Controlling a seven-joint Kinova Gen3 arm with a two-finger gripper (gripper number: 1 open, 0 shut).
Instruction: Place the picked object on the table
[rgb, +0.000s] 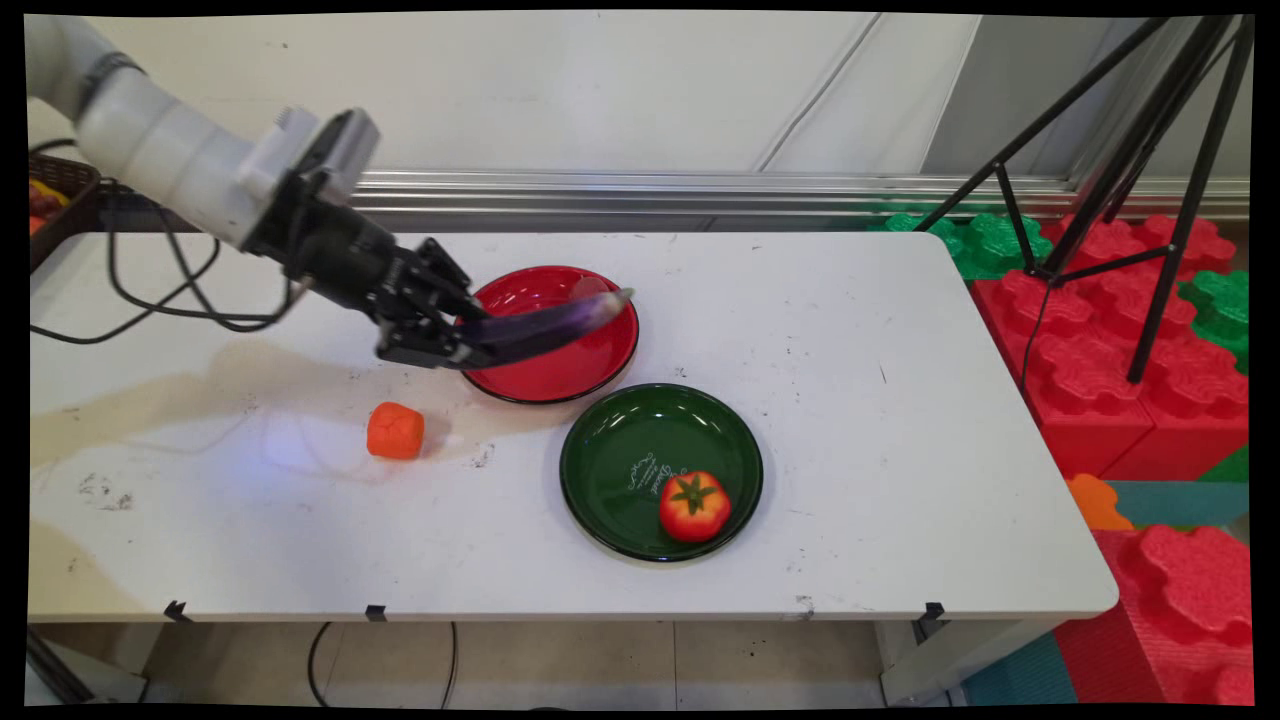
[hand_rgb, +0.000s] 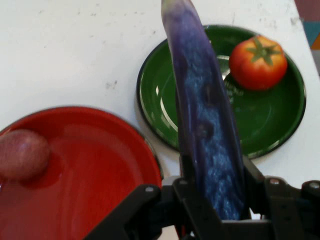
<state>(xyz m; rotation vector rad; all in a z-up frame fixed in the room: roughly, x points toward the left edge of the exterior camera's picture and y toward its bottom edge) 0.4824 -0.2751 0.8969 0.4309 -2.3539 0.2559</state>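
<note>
The white desk (rgb: 850, 330) carries everything here, and the red plate (rgb: 590, 360) serves as the landmark. Past the desk's right end lie red and green foam blocks (rgb: 1100, 330) with a black tripod (rgb: 1130, 180) standing among them, well apart from the red plate. A dark basket (rgb: 55, 200) sits at the desk's far left corner.

The arm reaches in from the upper left and ends above the red plate's left rim. Just to the near right of the red plate, almost touching it, sits the green plate (rgb: 630, 450), which holds a tomato (rgb: 694, 506) toward its near right side. The gripper (rgb: 450, 340) is clenched on a long purple eggplant (rgb: 545, 325), grasping it at one end so that the rest juts out above the red plate, off the surface. In the hand view the eggplant (hand_rgb: 202, 115) runs out from between the fingers (hand_rgb: 192, 200) and crosses over the green plate (hand_rgb: 270, 125).

An orange carrot piece (rgb: 395, 431) lies on the desk to the near left of the red plate, apart from it. A small brownish round piece (hand_rgb: 22, 154), perhaps a potato, rests inside the red plate.

The hold is at the very end of a long, smooth thing, so it could pivot or slip out. Lowered carelessly, its free tip could catch a plate rim and tilt it or knock the small piece.
</note>
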